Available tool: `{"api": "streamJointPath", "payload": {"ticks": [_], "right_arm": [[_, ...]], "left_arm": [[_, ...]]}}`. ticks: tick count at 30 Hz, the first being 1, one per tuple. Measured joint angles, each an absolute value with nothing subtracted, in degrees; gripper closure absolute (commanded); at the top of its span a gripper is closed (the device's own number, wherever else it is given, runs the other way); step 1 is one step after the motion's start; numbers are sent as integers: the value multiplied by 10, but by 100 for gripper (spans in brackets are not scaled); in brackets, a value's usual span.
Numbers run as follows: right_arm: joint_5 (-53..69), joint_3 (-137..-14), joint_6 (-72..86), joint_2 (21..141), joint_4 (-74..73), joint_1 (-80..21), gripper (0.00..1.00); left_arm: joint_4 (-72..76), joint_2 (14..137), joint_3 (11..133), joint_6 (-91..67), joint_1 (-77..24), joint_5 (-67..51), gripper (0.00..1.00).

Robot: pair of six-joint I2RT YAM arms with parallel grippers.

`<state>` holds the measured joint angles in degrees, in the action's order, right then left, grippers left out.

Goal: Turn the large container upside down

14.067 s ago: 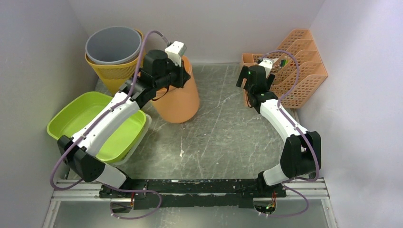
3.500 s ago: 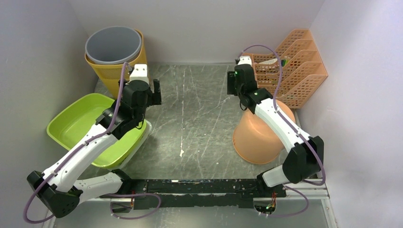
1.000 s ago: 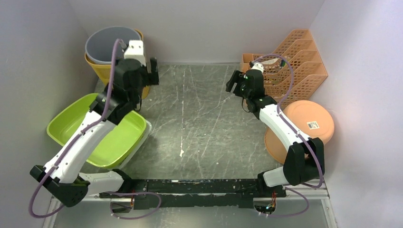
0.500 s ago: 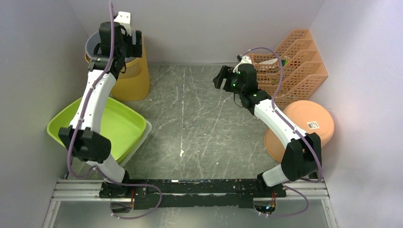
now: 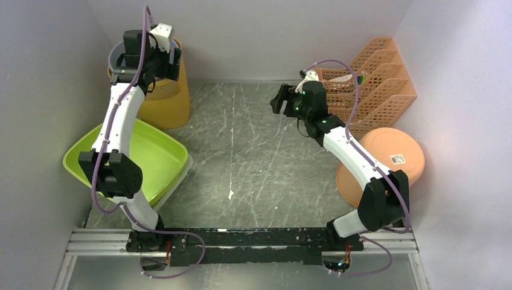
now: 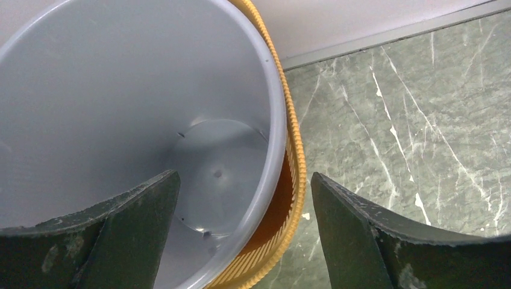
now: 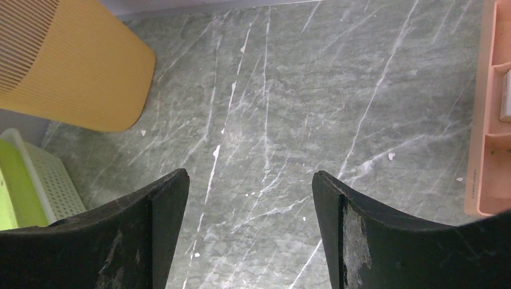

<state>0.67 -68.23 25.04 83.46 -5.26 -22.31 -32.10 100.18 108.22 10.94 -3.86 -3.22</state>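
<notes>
A large orange container (image 5: 386,158) rests bottom up at the right edge of the table, label on its base, with neither gripper touching it. At the back left a grey bin (image 6: 120,90) stands mouth up, nested inside a yellow ribbed basket (image 6: 294,186). My left gripper (image 6: 244,180) hangs open just above them. One finger is over the grey bin's inside and the other is outside the yellow rim, so both rims lie between the jaws. In the top view this gripper (image 5: 158,55) hides most of the bin. My right gripper (image 7: 250,177) is open over bare table.
A lime-green tub (image 5: 154,158) sits in a white basket (image 5: 183,174) at the left, under my left arm. An orange file rack (image 5: 377,84) stands at the back right, close behind my right gripper (image 5: 279,99). The walls lie close to the bins.
My left arm has swung back and left from beside the yellow basket to above the grey bin's rim, its jaws now open. My right gripper shifted a little left. The orange container has moved to the right edge of the table.
</notes>
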Motion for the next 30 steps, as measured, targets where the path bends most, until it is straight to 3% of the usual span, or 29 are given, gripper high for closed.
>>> {"api": "streamJointPath", "payload": {"ticks": [27,30], "right_arm": [[9,-678,245,877,-45,-223,25],[9,-678,245,879,-44,-223,25]], "left_arm": [[-324,1013,1078,131,8,-107,16],[-320,1014,1074,132,9,-112,24]]}}
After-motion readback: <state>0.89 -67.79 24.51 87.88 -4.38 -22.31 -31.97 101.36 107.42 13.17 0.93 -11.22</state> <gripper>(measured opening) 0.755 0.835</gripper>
